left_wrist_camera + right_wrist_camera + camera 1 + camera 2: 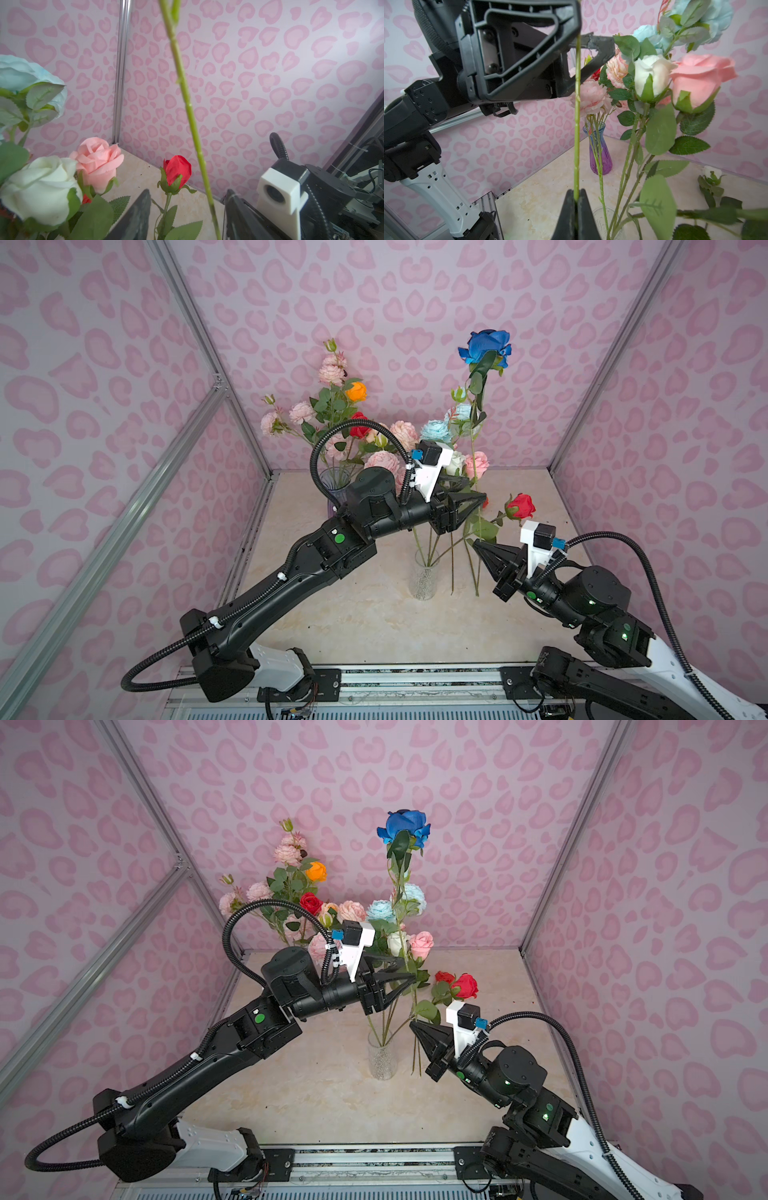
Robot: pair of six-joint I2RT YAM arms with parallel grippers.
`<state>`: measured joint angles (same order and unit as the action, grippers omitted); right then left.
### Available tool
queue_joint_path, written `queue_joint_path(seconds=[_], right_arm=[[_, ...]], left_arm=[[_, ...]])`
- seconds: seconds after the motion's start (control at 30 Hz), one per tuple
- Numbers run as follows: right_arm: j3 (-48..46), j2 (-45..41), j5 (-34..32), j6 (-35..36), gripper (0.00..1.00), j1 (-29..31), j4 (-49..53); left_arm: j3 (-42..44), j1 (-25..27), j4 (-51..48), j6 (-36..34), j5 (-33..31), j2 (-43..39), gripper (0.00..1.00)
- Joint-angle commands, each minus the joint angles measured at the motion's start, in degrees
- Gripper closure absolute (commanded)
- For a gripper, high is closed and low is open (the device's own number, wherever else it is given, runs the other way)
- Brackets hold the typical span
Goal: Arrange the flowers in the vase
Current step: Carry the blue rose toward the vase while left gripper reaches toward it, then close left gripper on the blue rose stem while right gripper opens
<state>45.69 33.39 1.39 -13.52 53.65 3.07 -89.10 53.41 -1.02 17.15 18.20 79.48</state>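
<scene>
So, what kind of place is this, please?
Probably a robot test booth, not a home: pink heart-patterned wall panels in silver metal framing, and two black robot arms mounted on a metal rail.

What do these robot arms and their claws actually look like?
Both the left arm and right arm are mostly black with white sections near the base, a small green dot and a ribbed black hose. Each carries a white block with a small camera. The left claw and right claw are black with triangular open-frame fingers.
</scene>
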Motion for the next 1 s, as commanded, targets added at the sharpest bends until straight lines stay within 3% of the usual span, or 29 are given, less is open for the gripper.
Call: queue_joint_path(seconds=[0.0, 0.13, 0.23, 0.4, 0.47, 0.57, 0.67, 0.97], right_arm=[[0.4, 0.9, -3.4, 2.7, 1.0, 1.2, -2.6], [0.2, 1.5, -3.3, 2.7, 1.0, 1.4, -3.1], [0.3, 2.1, -3.1, 2.6, 1.0, 1.5, -3.1], [0.5, 2.4, -3.2, 2.3, 1.0, 1.6, -3.1], [0.9, 2.4, -3.4, 2.0, 0.65, 1.6, -2.2], [1.4, 1.8, -4.0, 2.1, 0.46, 1.6, 0.5], [1.4, -0.7, -6.0, 2.2, 0.4, 1.6, 3.2], [1.1, -6.4, -13.5, 3.1, 0.38, 1.6, 7.8]], left_arm=[[-0.6, 0.0, 4.2, 1.0, 0.5, 0.5, 0.5], [1.1, 0.0, 5.6, 0.9, -1.3, -0.5, 0.75], [2.3, 0.0, 6.9, 1.0, -1.1, -1.2, 0.79], [3.4, 0.0, 8.6, 1.4, -0.7, -2.0, 0.96], [3.5, 0.0, 8.7, 1.2, -1.0, -2.3, 0.96], [3.1, 0.0, 7.4, -0.4, -2.6, -3.2, 0.96], [2.5, -0.1, 4.2, -3.9, -5.5, -5.0, 0.96], [5.0, -0.1, -0.1, -12.9, -14.9, -11.0, 0.96]])
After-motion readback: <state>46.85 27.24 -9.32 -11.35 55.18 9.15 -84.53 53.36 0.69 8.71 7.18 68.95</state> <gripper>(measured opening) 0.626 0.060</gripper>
